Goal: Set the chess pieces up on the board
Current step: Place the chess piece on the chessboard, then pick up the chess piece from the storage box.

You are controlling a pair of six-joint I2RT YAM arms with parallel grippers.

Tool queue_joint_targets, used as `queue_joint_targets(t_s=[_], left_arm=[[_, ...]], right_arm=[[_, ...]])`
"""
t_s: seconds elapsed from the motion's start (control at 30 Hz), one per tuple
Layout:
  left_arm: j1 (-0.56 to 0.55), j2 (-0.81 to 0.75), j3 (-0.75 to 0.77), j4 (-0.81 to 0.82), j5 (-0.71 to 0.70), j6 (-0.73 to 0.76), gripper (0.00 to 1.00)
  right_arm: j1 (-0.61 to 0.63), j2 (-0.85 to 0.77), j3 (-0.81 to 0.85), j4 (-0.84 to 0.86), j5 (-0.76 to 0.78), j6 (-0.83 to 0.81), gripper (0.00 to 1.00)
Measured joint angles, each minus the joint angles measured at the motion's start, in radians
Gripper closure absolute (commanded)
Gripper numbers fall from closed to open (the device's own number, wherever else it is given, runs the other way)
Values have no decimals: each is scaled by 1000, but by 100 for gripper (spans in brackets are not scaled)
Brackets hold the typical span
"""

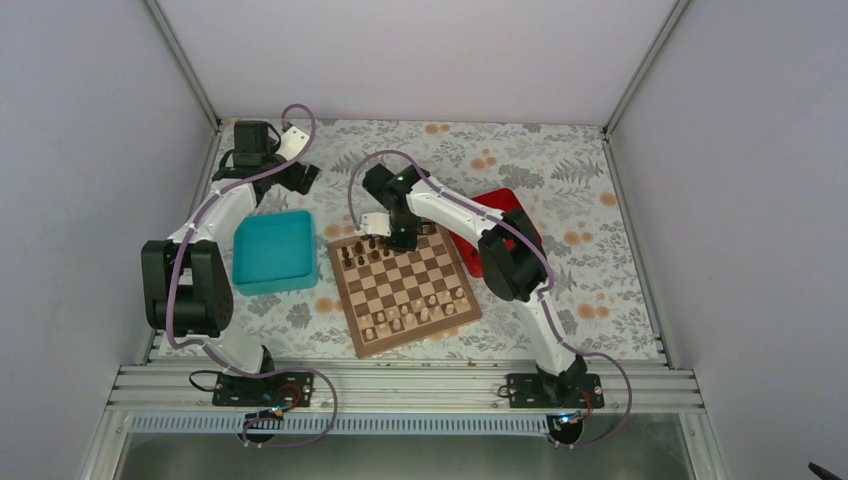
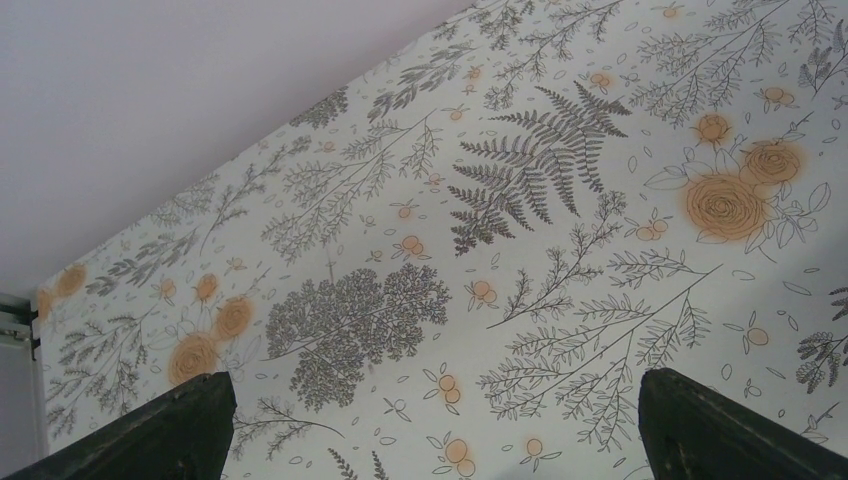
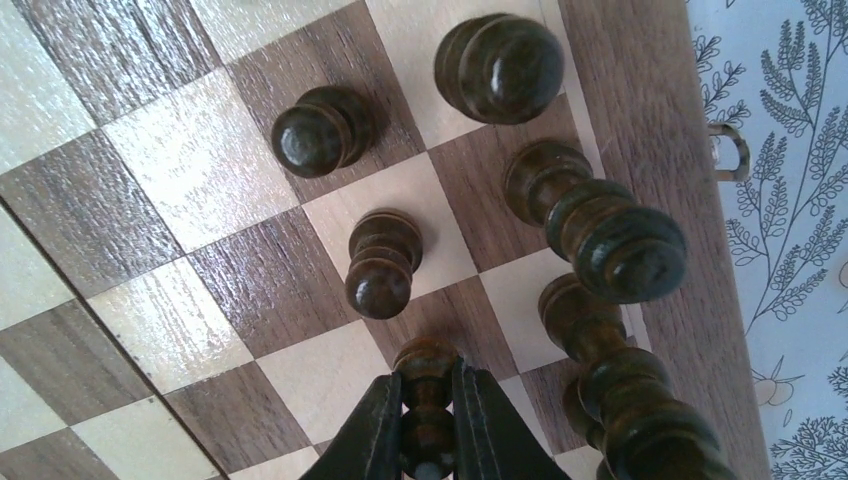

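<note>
The right gripper (image 3: 428, 405) pinches a dark pawn (image 3: 424, 362) at the bottom of the frame, over the board (image 3: 150, 180). I think it is setting it down. Next, let go and lift straight up: tall chess pieces (image 3: 610, 240) crowd the right edge, and there is room on the left. The left gripper (image 2: 430, 410) is wide open, empty

I can make out no writing, label, brand, number or sign in any of my views.

Pale lilac walls (image 1: 400, 50) surround a floral-patterned tablecloth (image 1: 560, 160) under even light.
</note>
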Motion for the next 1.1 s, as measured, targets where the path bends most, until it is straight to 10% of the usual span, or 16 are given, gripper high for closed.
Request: queue_joint_targets(t_s=[1.1], left_arm=[[0, -2, -13, 0, 0, 0, 0]], right_arm=[[-4, -49, 6, -12, 29, 8, 67]])
